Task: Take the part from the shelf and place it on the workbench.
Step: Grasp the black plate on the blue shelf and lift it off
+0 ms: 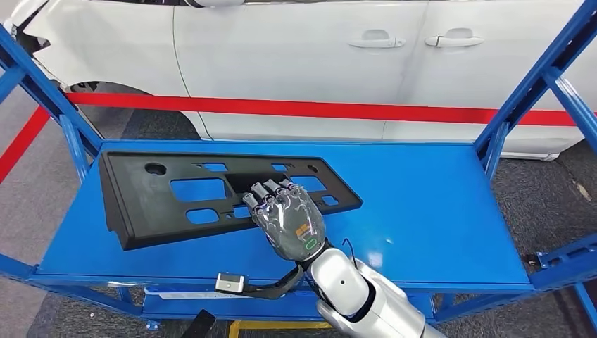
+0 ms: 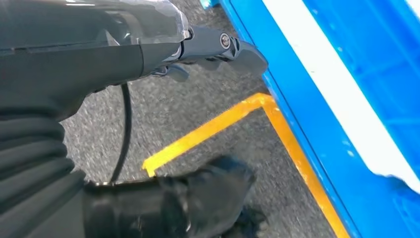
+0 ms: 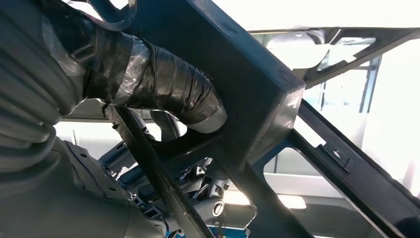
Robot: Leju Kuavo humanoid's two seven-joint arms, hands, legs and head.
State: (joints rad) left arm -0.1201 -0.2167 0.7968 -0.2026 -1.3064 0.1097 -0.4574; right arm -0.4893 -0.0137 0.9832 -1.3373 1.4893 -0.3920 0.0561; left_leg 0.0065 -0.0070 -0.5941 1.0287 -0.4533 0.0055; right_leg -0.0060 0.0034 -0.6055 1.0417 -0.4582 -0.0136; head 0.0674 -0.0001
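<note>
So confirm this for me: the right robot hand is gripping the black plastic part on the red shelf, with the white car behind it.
One thing is wrong: the shelf is blue, not red, as the head view shows. The rest stands: the right robot hand grips the black plastic part on it, with the white car behind.

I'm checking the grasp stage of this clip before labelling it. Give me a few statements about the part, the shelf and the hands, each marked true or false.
1. The black part lies on the blue shelf. True.
2. The right hand has its fingers on the part. True; the right wrist view shows its thumb against the part.
3. The left hand grips the part. False; it hangs by the floor beside a yellow line.
4. A red car stands behind the shelf. False; the car is white.
</note>
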